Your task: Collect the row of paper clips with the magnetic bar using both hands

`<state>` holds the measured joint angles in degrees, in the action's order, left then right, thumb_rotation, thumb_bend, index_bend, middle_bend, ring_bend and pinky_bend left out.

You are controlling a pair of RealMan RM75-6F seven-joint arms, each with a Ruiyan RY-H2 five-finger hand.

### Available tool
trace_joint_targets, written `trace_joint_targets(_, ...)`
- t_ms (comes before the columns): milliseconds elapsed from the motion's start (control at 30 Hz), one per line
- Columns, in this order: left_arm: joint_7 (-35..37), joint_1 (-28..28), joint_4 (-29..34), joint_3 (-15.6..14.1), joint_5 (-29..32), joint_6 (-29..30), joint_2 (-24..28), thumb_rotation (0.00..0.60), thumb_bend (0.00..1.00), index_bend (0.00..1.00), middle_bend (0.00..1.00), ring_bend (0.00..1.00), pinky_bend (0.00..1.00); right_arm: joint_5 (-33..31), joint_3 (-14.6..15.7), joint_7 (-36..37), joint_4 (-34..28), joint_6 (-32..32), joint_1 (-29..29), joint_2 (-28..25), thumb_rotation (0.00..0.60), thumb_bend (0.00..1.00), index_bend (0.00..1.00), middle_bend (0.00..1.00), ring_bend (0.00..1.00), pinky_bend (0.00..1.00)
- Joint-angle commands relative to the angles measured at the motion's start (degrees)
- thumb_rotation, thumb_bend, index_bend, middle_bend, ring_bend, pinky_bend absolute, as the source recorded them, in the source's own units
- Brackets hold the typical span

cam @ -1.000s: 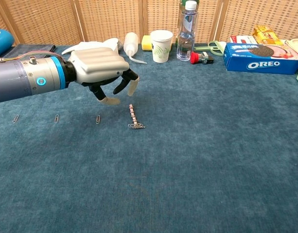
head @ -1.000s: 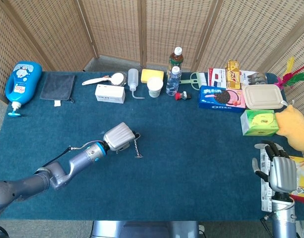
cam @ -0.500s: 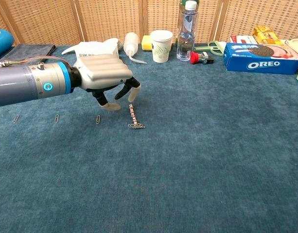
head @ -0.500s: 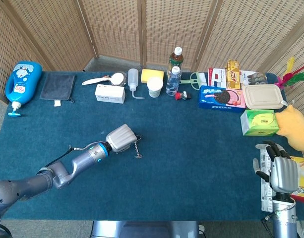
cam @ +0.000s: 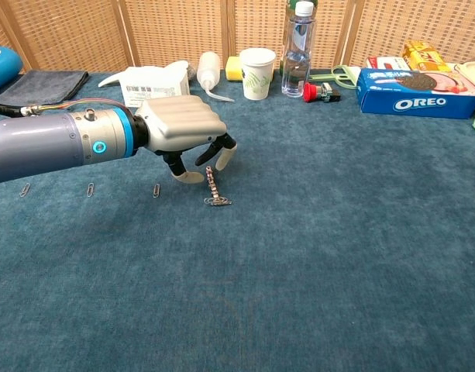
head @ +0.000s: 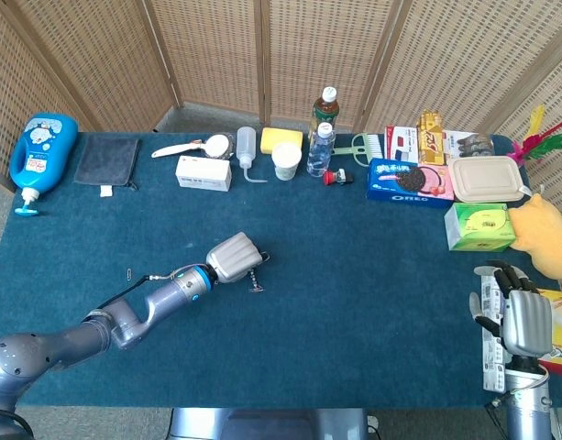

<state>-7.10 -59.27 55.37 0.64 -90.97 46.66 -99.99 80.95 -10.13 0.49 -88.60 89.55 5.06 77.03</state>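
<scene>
Left hand (cam: pixel 183 136) hovers palm-down over the upper end of the magnetic bar (cam: pixel 212 187), fingers (cam: pixel 226 152) curled loosely downward around it; can't tell whether any fingertip touches the bar, nothing gripped. Bar lies flat on the blue tabletop (cam: pixel 338 256), a thin beaded strip with a small cluster of clips stuck at its near end.

Three loose paper clips in a row left of the bar in chest view: first paper clip (cam: pixel 156 189) near the bar, second paper clip (cam: pixel 90 189) further left, third paper clip (cam: pixel 25 190) furthest left under the forearm. Head view shows only one clip clearly (head: pixel 129 273), left of the bar.

Right hand (head: pixel 514 316) well right of the bar at the tabletop's right edge, level, fingers slightly spread, holding nothing.

Wide open cloth right of and in front of the bar. Clutter sits in a row along the back edge, well behind the bar: paper cup (cam: pixel 257 72), water bottle (cam: pixel 297 48), squeeze bottle (cam: pixel 208 71), white box (cam: pixel 152 82), Oreo box (cam: pixel 417 91), grey cloth (cam: pixel 39 84), blue bottle (head: pixel 40 151). Green tissue box (head: pixel 480 225) and yellow plush (head: pixel 543 229) far right of the bar.
</scene>
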Motion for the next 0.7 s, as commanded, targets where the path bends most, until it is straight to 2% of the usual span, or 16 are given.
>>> trace_joint_targets(33,-0.09,-0.1,-0.26,0.15,0.16,-0.11,-0.32,0.6,0.56,0.43,0.58,0.7,0.77,-0.03,-0.01,0.19,0.08,-0.05,-0.01,0.01,0.6,0.42,0.36,0.32,0.27,0.4)
trace_joint_targets(700,-1.12,-0.8,-0.33,0.45,0.95,-1.48,-1.03,0.6,0.56,0.43,0.58,0.7,0.77,-0.04,-0.05,1.53,0.36,0.15,-0.4,-0.25,0.6,0.42,0.36,0.32,0.27,0.4)
